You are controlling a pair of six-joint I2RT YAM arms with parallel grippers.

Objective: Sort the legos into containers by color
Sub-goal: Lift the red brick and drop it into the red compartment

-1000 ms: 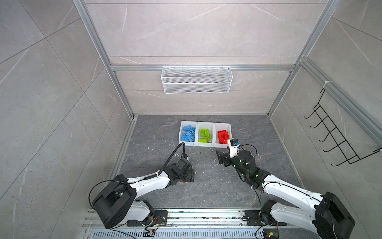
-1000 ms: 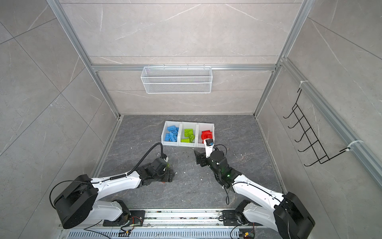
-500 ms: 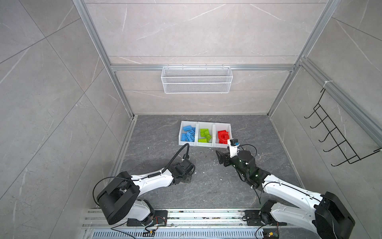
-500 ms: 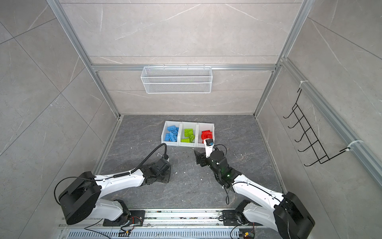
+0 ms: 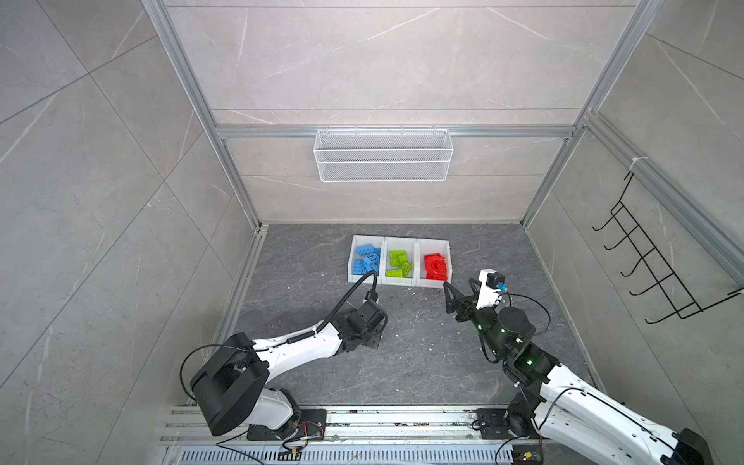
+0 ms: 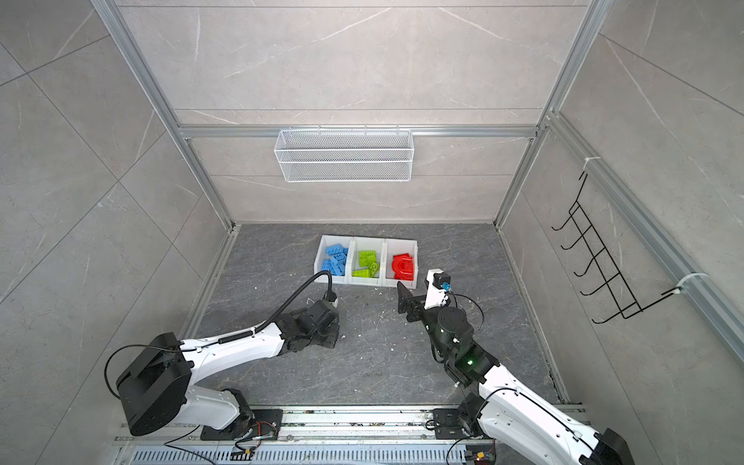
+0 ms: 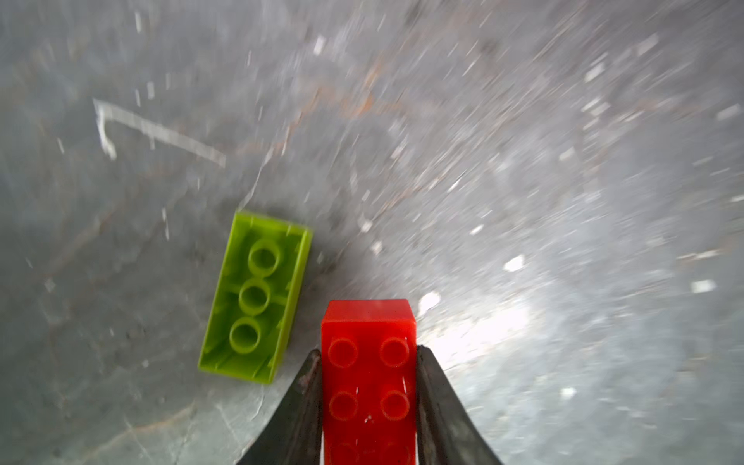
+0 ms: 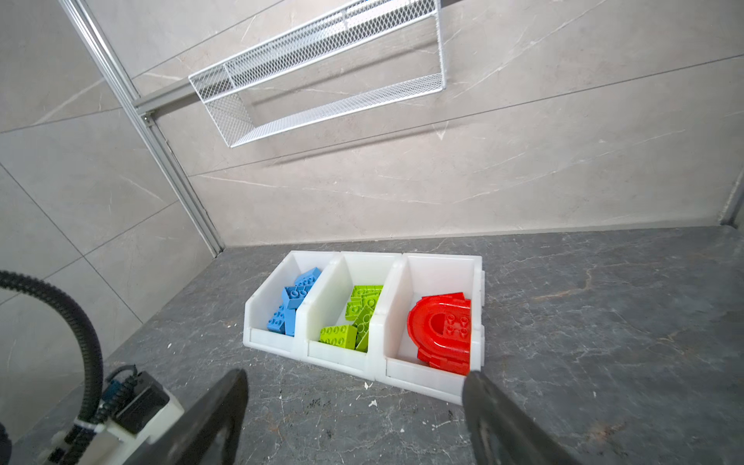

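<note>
In the left wrist view my left gripper [image 7: 368, 350] is shut on a red brick [image 7: 368, 322], studs up, one finger pressed to each long side. A lime green brick [image 7: 255, 298] lies upside down on the floor just beside it. In both top views the left gripper [image 5: 368, 338] is low over the floor and its wrist hides both bricks. The three joined white containers [image 8: 342, 360] hold blue bricks [image 8: 292, 306], green bricks [image 8: 358, 318] and red arches [image 8: 439, 326]. My right gripper [image 8: 354, 378] hovers open and empty in front of the red bin [image 5: 435, 282].
A white wire mesh basket [image 5: 382, 155] hangs on the back wall. A black hook rack [image 5: 652, 265] is on the right wall. The left arm's black cable [image 8: 80, 322] loops up near the blue bin. White flecks dot the grey floor [image 6: 374, 354].
My left gripper has closed on the red brick and shifted slightly toward the bins. The right arm has moved to the right, its jaws a touch wider.
</note>
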